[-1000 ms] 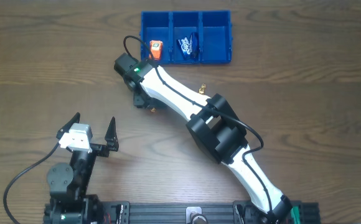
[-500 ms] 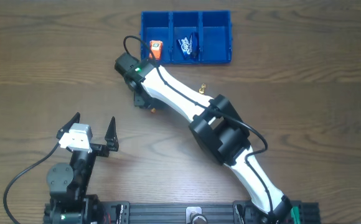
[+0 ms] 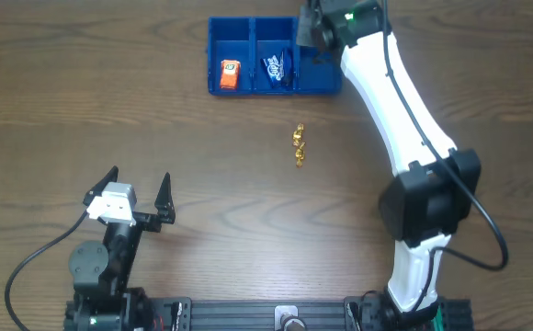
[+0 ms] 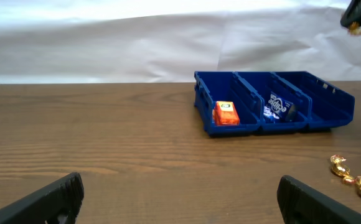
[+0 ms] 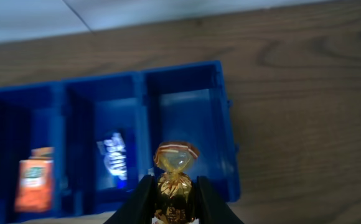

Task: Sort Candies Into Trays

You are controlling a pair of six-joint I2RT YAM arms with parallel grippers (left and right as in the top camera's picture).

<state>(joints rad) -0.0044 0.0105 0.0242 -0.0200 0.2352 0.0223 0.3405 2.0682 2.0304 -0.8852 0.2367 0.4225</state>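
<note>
Right wrist view: jaws grip gold candy.

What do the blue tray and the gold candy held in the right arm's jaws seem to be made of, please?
Blue tray: likely moulded plastic, evenly coloured with a slight sheen. Gold candy: wrapped in what looks like metallic foil, crinkled and reflective.

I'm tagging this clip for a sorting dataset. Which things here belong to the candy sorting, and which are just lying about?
Belongs to the job:
blue tray
orange candy in an end compartment
blue-wrapped candy in the middle one
gold candy in the right gripper, over the tray
loose gold candies on the table

Just there:
left gripper, open, holding nothing
white sheet behind the table
</note>
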